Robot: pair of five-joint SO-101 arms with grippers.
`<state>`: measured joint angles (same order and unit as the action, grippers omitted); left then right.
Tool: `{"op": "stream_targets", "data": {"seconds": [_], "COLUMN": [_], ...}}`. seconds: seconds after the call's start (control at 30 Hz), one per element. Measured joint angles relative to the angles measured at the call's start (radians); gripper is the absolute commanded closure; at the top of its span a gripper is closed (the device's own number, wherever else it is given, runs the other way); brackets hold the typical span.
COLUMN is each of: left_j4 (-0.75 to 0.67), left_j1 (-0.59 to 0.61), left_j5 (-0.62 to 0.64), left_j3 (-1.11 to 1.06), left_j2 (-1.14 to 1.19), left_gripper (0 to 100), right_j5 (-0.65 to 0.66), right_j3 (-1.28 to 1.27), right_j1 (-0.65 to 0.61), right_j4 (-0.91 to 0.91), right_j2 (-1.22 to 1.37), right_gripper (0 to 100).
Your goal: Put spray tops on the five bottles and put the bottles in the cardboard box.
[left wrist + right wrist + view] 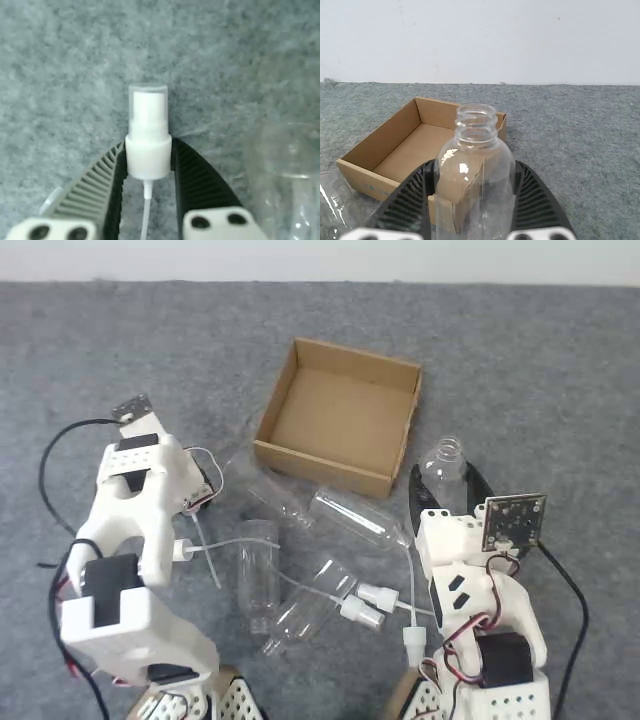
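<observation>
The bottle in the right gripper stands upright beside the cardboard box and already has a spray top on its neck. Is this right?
Not quite. The bottle in the right gripper stands upright beside the cardboard box, but its neck is bare and open: nothing is fitted on it yet. The right wrist view shows this.
</observation>
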<state>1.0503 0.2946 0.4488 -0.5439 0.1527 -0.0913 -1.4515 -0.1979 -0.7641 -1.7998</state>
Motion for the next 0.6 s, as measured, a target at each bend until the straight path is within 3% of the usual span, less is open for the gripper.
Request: {"op": "stream_targets", "data": {"seconds": [0.3,0.6], "left_j4": [0.002,0.049], "left_j1": [0.005,0.009], "left_j5": [0.003,0.003], "left_j3": [0.000,0.000], "left_j2": [-0.018,-0.351], "left_gripper": [99,99], "right_j5": [0.000,0.000], "right_j3": [0.000,-0.021], "right_j1": [0.000,0.003], "right_j4": [0.000,0.003], "right_j2": [0.000,0.000], "right_gripper": [99.3,99.3]}}
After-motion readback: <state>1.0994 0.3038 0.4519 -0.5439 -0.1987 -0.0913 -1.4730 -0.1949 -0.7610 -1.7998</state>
